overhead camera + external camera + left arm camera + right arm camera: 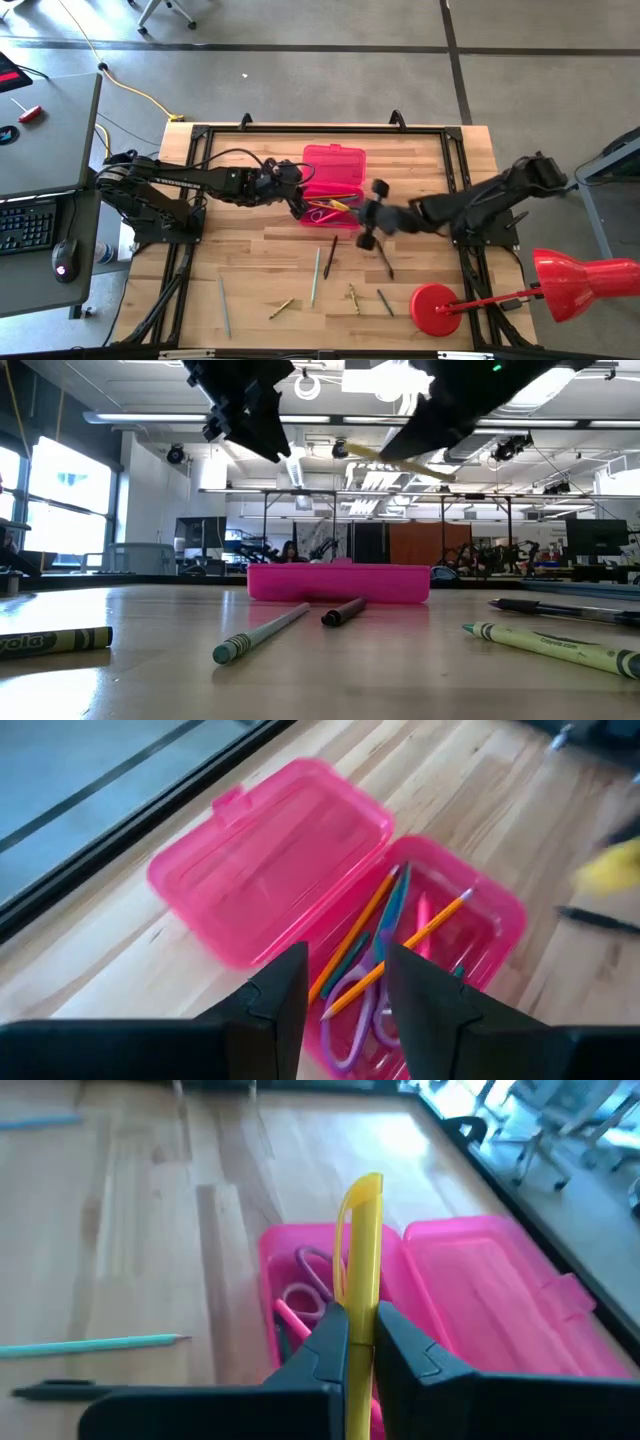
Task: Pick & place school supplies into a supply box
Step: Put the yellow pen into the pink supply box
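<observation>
The pink supply box (335,186) lies open at the table's middle, with its lid (270,860) folded back toward the far edge. Orange pencils (420,935), a green pen and purple-handled scissors (352,1010) lie in its tray (495,915). My left gripper (345,980) hangs open over the tray's left end (300,207), with nothing between its fingers. My right gripper (368,215) is just right of the box, above the table, and is shut on a yellow pen (362,1230). More supplies lie loose on the wood: a teal pencil (315,277) and a dark pen (330,257). My right gripper pinches the yellow pen between its two fingers at the pen's near part (360,1305). The pen runs along the fingers and sticks out past their tips toward the box. The fingers come from the table's right, slanting down. The pen is lifted clear of the table (400,460).
A red lamp (590,280) with a round base (435,308) stands at the near right corner. Several pencils and crayons lie along the near half, among them a grey one (224,305) and a dark pen (385,262). A desk with a keyboard (25,225) stands to the left of the table.
</observation>
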You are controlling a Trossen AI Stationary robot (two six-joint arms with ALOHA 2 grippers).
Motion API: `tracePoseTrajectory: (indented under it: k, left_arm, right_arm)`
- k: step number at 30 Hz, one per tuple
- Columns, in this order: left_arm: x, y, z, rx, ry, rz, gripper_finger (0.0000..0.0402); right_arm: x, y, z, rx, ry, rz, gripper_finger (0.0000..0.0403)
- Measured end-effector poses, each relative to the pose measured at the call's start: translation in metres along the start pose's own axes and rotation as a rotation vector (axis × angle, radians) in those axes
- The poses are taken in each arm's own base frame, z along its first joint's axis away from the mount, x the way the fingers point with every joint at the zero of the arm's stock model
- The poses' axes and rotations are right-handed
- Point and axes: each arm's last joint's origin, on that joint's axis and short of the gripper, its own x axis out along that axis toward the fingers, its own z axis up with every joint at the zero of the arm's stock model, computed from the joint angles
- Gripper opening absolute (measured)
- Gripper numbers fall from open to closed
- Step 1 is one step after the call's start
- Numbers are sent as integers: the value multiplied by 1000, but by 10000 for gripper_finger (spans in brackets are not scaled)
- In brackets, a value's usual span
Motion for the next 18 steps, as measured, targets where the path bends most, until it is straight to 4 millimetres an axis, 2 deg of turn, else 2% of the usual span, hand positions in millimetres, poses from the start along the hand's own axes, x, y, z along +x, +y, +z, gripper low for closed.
tracePoseTrajectory:
  k: [2, 5, 10, 14, 18]
  left_arm:
    - [0, -2, 3, 9, -21, -21, 166]
    - [0, -4, 6, 27, -49, -59, 166]
    - [-1, -5, 7, 56, -46, -92, 166]
    - [-1, -6, 6, 62, -38, -101, 166]
    - [-1, -6, 6, 63, -38, -101, 166]
  right_arm:
    - [16, -9, 2, -10, 38, 7, 11]
    - [44, -21, -7, -7, 101, -8, 12]
    - [83, -24, -29, 31, 179, 64, 13]
    - [101, -19, -40, 26, 177, 123, 21]
    - [109, -17, -47, 23, 189, 154, 35]
